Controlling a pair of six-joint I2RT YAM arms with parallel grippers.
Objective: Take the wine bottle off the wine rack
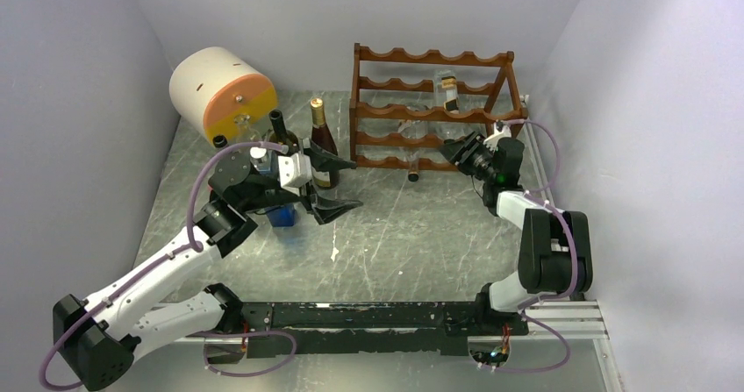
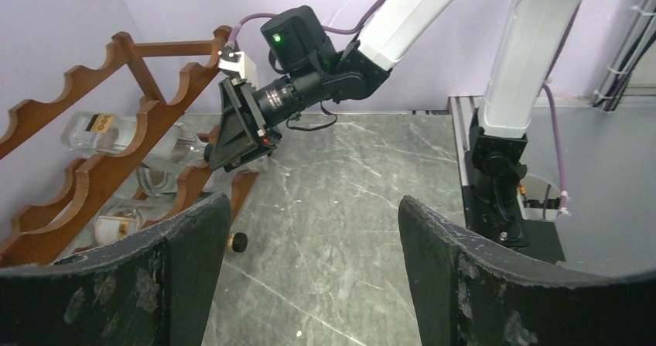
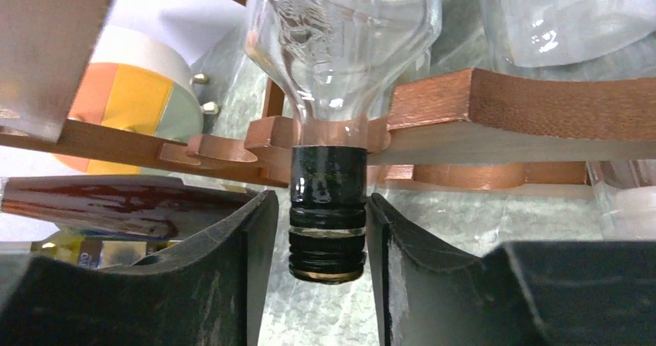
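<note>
The wine bottle (image 3: 340,36), clear glass with a black-capped neck, is lying in the wine rack (image 1: 430,103). Its neck is poking out through a scallop of the front rail (image 3: 541,98) toward the arms. The right pincer (image 3: 319,203) is straddling that neck, spread just wider than the cap, and a sliver of daylight is showing on its left side. Whether the other pad is already touching is too close to call from the wrist view. The left pincer (image 1: 338,181) is hanging spread wide over the bench (image 1: 421,234), well apart from the rack and gripping nothing.

The risks are sitting mostly in the grasp point. The pads are lining up near the very end of a smooth cap, so a squeeze there is likely to be slipping once the pull begins. If the draw is angling off the bottle's axis, the shoulder could be catching on the scalloped rail and dragging the whole open frame forward, jolting the neighbouring clear bottle (image 3: 557,13). Once the body is leaving its rear support, its weight will be hanging from the neck alone. The bottle may then be drooping and pivoting between the pads, with the left pincer too far off to be helping.
</note>
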